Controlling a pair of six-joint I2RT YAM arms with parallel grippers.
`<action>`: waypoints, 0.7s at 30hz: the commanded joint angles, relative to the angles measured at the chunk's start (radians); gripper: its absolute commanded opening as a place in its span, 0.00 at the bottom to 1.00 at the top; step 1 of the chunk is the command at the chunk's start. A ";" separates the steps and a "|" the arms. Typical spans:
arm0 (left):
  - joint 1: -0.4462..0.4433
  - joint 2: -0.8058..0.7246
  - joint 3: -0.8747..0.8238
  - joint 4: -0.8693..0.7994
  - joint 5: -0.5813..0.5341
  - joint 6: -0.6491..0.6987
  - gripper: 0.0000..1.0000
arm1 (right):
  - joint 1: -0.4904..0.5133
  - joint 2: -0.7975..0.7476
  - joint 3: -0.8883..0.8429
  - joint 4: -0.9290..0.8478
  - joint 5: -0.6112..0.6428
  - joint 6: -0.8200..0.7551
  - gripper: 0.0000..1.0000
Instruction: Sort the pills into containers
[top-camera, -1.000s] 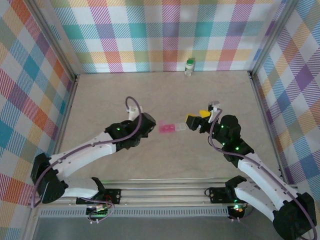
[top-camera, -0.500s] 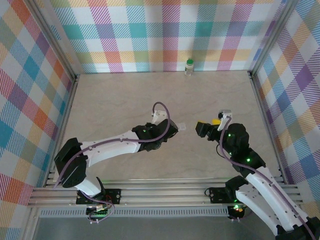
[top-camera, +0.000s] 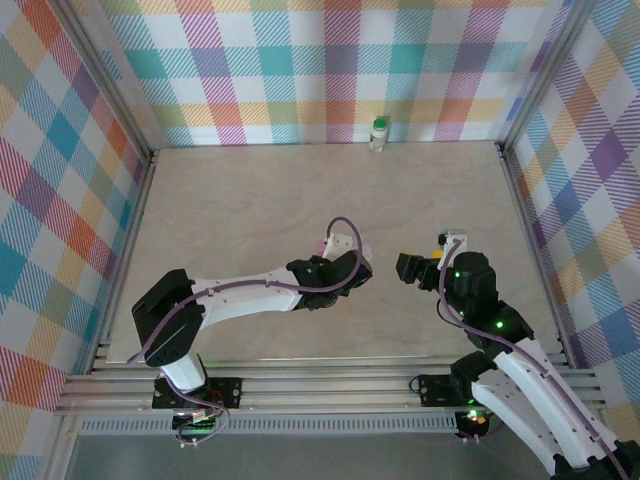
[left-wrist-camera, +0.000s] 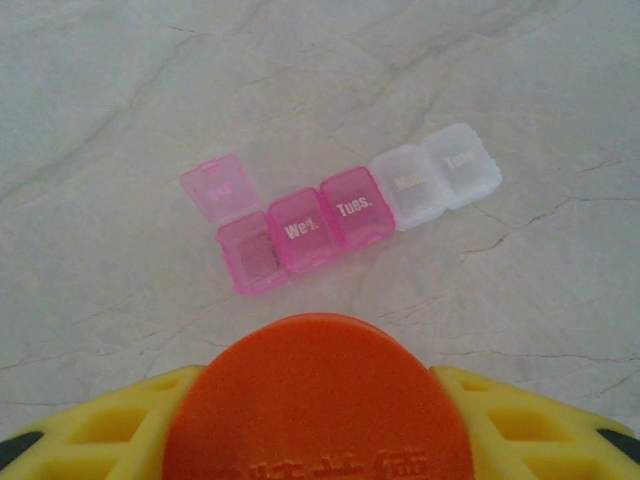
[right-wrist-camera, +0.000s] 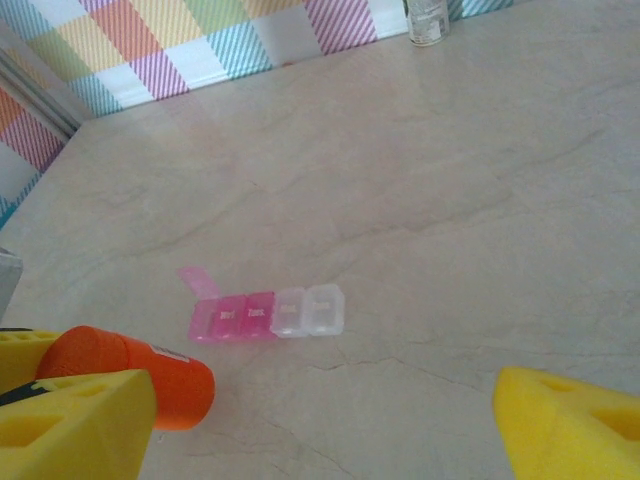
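My left gripper (left-wrist-camera: 320, 425) is shut on the bright orange vial (left-wrist-camera: 318, 380), whose round end sits between the yellow fingers (left-wrist-camera: 110, 420). Just beyond it a day-labelled pill strip (left-wrist-camera: 340, 215) lies on the table, three pink cells and two clear ones, with the leftmost pink lid flipped open. In the right wrist view the vial (right-wrist-camera: 135, 385) hovers near the strip (right-wrist-camera: 265, 315). My right gripper (right-wrist-camera: 325, 425) is open and holds nothing, to the right of the strip. In the top view the left gripper (top-camera: 345, 272) covers the strip. The pills are out of view.
A small white bottle with a green cap (top-camera: 379, 133) stands at the back wall, also seen from the right wrist (right-wrist-camera: 427, 20). Checked walls enclose the marbled table (top-camera: 230, 200). The right gripper (top-camera: 420, 260) is close to the left one.
The left arm has swung right with the orange vial and now covers the pill strip in the top view. The right gripper has drawn back to the right and opened a little wider.
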 joint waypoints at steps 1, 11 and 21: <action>-0.006 -0.006 -0.036 0.053 0.009 -0.006 0.51 | -0.002 0.000 0.018 -0.025 0.026 -0.020 0.87; -0.006 -0.042 -0.101 0.080 0.001 -0.032 0.77 | -0.002 0.024 0.061 -0.078 0.032 -0.024 0.87; -0.006 -0.363 -0.147 -0.039 -0.100 -0.051 0.97 | -0.003 0.147 0.166 -0.126 -0.029 -0.029 0.87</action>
